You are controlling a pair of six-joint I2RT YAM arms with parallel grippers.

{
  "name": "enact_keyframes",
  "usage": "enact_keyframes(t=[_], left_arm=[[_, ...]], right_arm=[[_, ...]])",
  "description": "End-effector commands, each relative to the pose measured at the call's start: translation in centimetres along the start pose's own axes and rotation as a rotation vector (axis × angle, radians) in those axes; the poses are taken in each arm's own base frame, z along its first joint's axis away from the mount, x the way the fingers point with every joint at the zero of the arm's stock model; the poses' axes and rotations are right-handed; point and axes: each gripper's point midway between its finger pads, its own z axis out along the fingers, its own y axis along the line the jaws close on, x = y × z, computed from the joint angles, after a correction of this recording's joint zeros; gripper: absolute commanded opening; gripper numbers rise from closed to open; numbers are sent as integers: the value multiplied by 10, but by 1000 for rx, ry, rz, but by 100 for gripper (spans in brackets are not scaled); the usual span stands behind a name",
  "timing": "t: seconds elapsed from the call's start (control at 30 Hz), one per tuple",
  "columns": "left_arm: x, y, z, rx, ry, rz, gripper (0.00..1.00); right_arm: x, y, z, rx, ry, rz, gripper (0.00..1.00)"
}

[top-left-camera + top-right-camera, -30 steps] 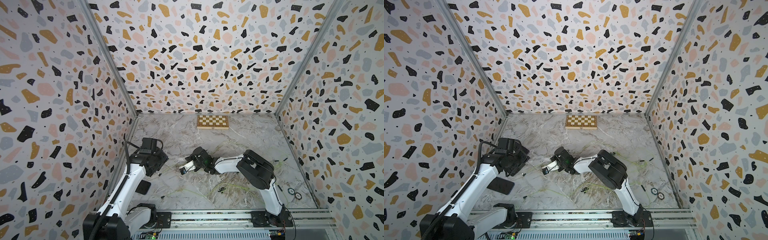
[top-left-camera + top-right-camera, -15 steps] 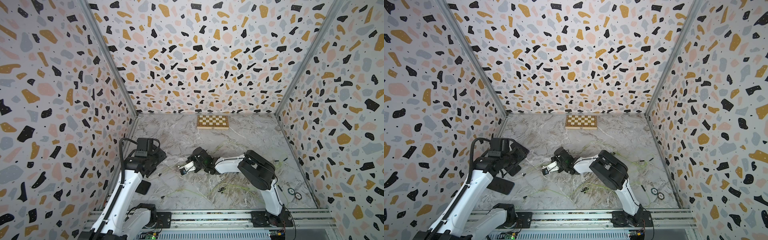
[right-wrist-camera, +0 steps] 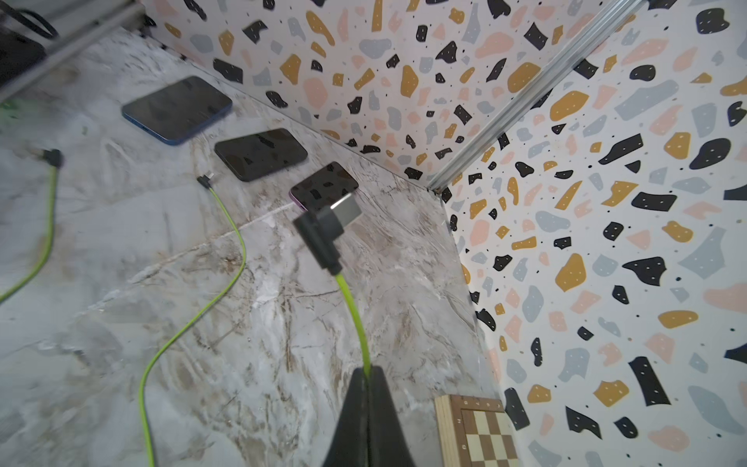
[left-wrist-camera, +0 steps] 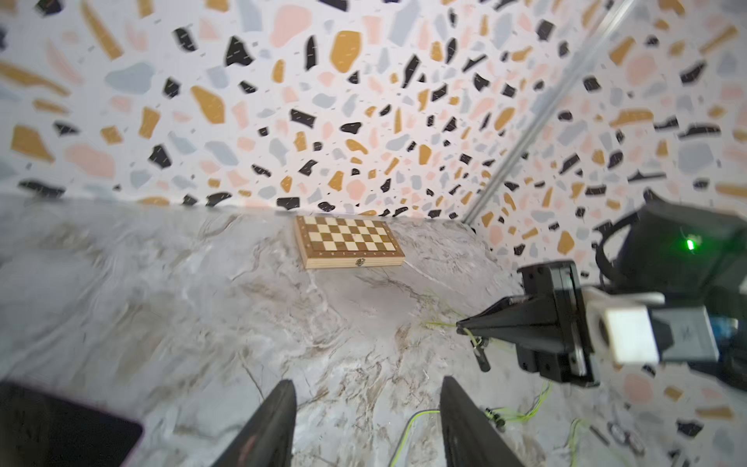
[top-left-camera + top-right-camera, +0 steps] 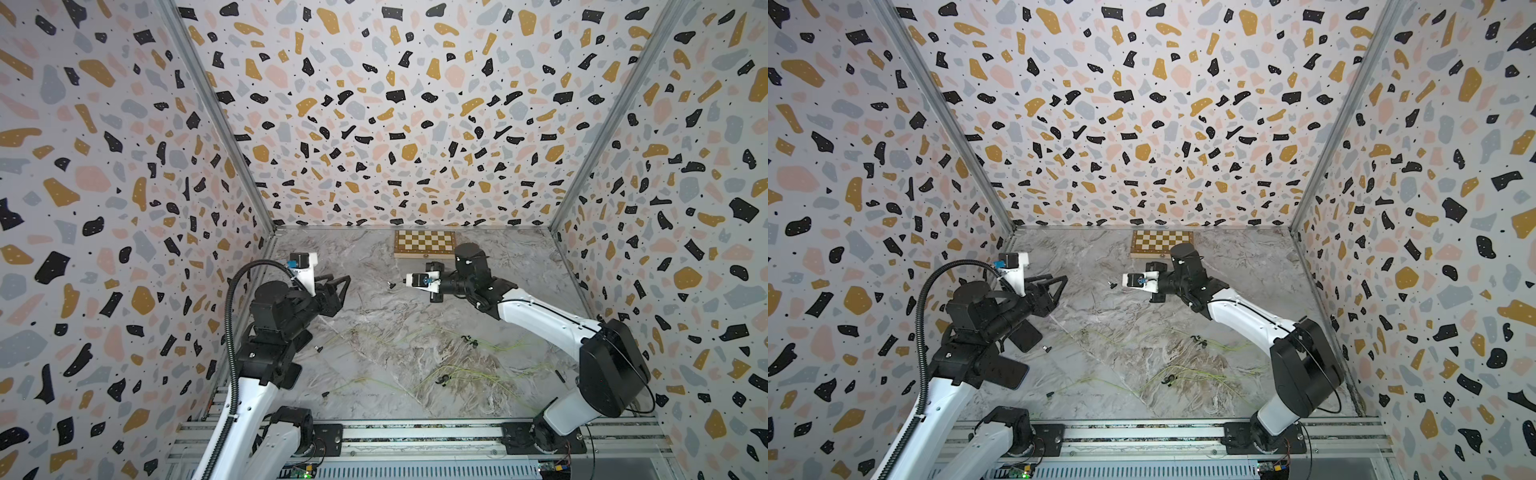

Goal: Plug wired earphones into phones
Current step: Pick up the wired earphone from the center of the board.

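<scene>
Looks like a robot lab. Shut in by spotty walls, with marble floor and, at the frame's bottom, a metal rail holding robot arms.

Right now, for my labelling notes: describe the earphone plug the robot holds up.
Find the chessboard box at the back. Near it the right gripper pinches a yellow-green cable. Its black angled plug is airborne; the other plugs lie on the table.
</scene>
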Motion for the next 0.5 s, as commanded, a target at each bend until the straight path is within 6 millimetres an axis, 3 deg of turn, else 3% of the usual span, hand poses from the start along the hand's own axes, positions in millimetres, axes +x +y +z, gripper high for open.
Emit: enact_keyframes(t=[0.0, 0.1, 0.17, 0.3, 0.47], left_arm=[[-20, -58, 4, 256, -119, 465, 79], [2, -93, -1, 464, -146, 738, 71], [13, -106, -8, 548, -193, 901, 66], [25, -117, -15, 615, -243, 1110, 63], [43, -127, -18, 704, -190, 1211, 57]], right_arm=[[-12, 24, -24, -144, -100, 144, 0], [-17, 28, -40, -183, -132, 148, 0], [-21, 33, -45, -210, -149, 144, 0], [-29, 42, -51, -261, -197, 143, 0], [-34, 46, -53, -305, -227, 137, 0]])
